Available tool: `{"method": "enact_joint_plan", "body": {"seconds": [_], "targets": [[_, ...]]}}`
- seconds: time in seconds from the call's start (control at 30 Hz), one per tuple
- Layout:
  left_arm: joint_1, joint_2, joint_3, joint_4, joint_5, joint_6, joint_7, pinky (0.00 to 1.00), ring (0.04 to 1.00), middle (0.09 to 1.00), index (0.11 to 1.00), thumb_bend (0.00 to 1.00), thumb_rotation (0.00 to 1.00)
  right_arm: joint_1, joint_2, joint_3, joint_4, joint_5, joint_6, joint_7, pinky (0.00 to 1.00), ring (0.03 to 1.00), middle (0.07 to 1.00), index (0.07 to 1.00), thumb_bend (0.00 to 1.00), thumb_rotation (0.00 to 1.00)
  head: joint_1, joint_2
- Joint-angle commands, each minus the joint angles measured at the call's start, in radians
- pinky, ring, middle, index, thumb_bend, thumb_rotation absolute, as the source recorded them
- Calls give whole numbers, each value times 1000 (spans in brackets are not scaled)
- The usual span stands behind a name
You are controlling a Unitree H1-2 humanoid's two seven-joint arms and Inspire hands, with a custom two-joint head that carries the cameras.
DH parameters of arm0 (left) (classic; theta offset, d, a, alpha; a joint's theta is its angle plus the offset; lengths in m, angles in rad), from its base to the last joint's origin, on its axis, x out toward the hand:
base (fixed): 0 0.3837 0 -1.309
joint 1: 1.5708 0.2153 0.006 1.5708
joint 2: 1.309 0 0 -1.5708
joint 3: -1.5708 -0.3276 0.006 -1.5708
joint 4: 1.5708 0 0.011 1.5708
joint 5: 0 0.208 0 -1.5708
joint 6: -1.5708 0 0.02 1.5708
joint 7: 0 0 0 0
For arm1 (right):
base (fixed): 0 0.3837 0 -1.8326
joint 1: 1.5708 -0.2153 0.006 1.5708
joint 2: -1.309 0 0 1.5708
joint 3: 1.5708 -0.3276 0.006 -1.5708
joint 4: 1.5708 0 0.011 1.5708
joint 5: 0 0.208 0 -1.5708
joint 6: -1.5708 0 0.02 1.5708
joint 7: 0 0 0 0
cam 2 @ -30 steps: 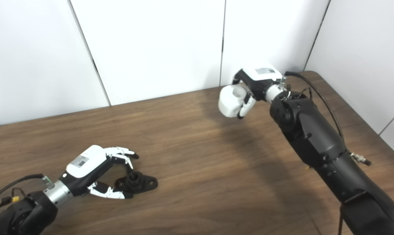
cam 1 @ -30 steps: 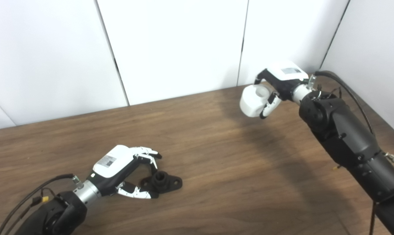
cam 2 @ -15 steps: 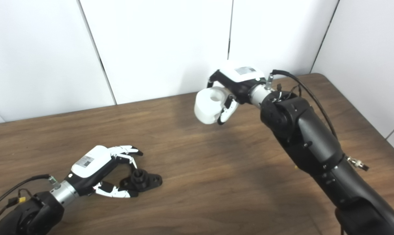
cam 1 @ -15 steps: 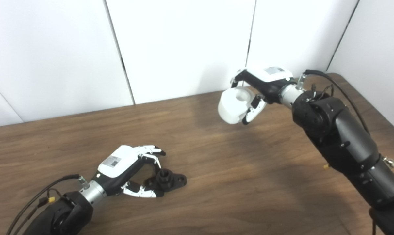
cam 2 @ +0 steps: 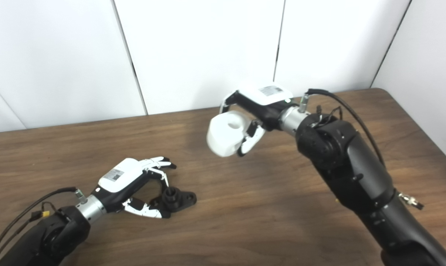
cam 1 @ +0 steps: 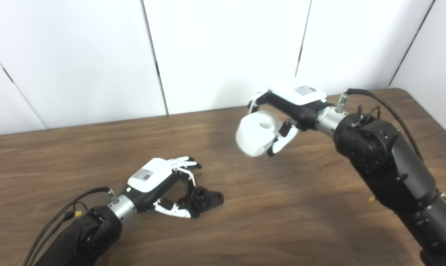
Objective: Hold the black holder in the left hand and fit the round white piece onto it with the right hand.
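The right hand (cam 1: 287, 111) is raised above the far middle of the worktop (cam 1: 282, 207), its fingers (cam 1: 255, 104) curled over the top of the round white piece (cam 1: 254, 134) and its thumb (cam 1: 282, 138) pressed against the near side, so the piece is clamped between them and hangs clear of the wood; the piece is a squat drum with a round hollow in its upper face, tilted toward the right; the left hand (cam 2: 128, 181) lies low near the front left, half closed around the black holder (cam 2: 175, 198), fingers arched over the holder's raised round collar and thumb lying along its near edge; the holder's flat base rests on the worktop, and whether the fingertips actually grip it or only touch it cannot be told; the two hands are well apart; each hand carries a small printed label on its white back, the left one showing a square code, but the print is too small to read.
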Motion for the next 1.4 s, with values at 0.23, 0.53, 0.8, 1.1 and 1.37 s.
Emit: {"method": "enact_joint_plan", "body": {"seconds": [0.23, 0.53, 0.8, 1.1, 1.37], "targets": [[15, -28, -39, 36, 89, 67, -73, 858, 914, 860, 482, 525, 70, -22, 59, 13, -35, 14, -56, -19, 719, 845, 766, 480, 522, 142, 61, 22], [7, -45, -48, 43, 97, 76, -66, 873, 923, 863, 482, 524, 72, -13, 116, 66, -14, 25, -75, -15, 742, 845, 766, 481, 522, 141, 119, 40], [2, -52, -56, 38, 115, 89, -70, 867, 928, 868, 481, 524, 75, -5, 172, 111, 39, 13, -109, -37, 731, 839, 763, 480, 523, 141, 141, 46], [0, -63, -53, 48, 101, 82, -59, 872, 929, 872, 480, 524, 73, -21, 200, 125, 85, 8, -128, -36, 707, 848, 770, 481, 521, 142, 156, 54], [3, -65, -52, 42, 98, 83, -63, 879, 937, 881, 480, 524, 74, -27, 201, 126, 112, 8, -135, -25, 728, 840, 767, 481, 521, 141, 164, 58]]}}
